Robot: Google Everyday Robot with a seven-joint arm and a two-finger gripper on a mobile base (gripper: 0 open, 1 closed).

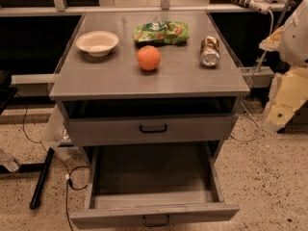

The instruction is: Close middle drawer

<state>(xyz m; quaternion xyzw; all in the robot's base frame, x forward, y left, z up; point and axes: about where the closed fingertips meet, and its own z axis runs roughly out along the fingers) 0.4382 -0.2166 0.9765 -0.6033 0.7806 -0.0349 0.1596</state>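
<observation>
Middle drawer (115, 216) is pulled far out below the worktop's (96, 81) front edge, tray exposed. Pincer (276, 114) hangs beyond the front right corner, up and right of the drawer, well apart from it; it is open. Upper drawer (106, 130) sits slightly out. On the worktop: bowl (97, 42) back left, orange (148, 57) centre, can (210, 51) lying right.

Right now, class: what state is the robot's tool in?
Tool: open; it is at the right edge, apart from the pulled-out middle drawer.
</observation>
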